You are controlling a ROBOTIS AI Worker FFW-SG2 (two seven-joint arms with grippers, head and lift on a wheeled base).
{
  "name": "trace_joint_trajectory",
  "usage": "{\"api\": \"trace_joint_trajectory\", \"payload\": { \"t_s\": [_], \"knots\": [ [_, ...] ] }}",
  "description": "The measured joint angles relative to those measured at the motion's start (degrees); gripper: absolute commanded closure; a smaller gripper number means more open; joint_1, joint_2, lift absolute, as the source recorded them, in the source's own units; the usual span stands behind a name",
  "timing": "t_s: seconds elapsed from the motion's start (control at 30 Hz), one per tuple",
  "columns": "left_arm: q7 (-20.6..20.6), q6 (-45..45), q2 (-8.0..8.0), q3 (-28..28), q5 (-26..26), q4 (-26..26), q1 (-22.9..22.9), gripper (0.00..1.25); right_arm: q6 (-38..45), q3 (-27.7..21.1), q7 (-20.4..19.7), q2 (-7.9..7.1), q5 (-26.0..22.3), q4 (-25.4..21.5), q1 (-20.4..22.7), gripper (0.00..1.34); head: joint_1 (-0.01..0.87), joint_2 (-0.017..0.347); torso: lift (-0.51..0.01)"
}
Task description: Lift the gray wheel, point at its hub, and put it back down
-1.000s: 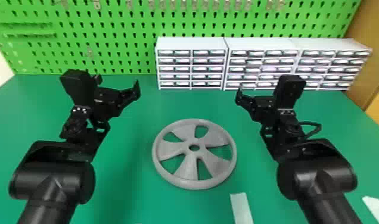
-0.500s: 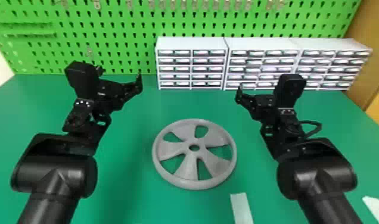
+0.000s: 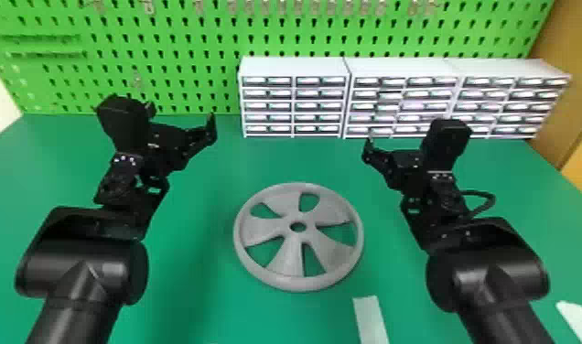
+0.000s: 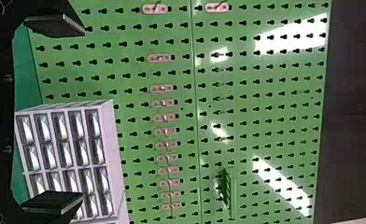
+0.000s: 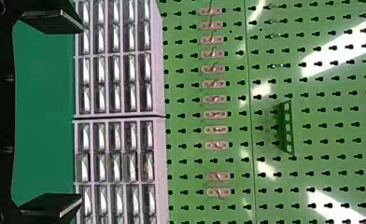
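The gray wheel [image 3: 276, 270] lies flat on the green table, its open hub hole facing up, with both arms around it and touching neither. Beyond the wheel and off to its left, my left gripper [image 3: 181, 116] is held above the table. My right gripper [image 3: 395, 161] hangs over the right side, likewise apart from the wheel. In the left wrist view the left gripper [image 4: 83, 114] has its two fingers wide apart with nothing between them. The right wrist view has the right gripper [image 5: 82, 113] spread just as wide, also holding nothing.
White drawer units [image 3: 294, 68] line the table's back edge, in front of a green pegboard [image 3: 166, 59]. A pale strip [image 3: 370, 320] lies on the table [image 3: 203, 274] nearer than the wheel, and another [image 3: 578, 318] at the far right.
My left arm has shifted upward and away in the head view, its gripper tilting slightly. The right arm and the wheel have stayed where they were.
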Motion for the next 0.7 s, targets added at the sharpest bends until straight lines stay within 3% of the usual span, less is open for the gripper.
{"api": "trace_joint_trajectory", "payload": {
  "t_s": [0.7],
  "knots": [
    [0.0,-0.63,0.1,-0.16,0.77,0.0,-0.25,0.06,-0.08,0.11,0.0,-0.1,-1.31,-0.09,0.18,0.03,0.692,0.048,-0.088]
  ]
}}
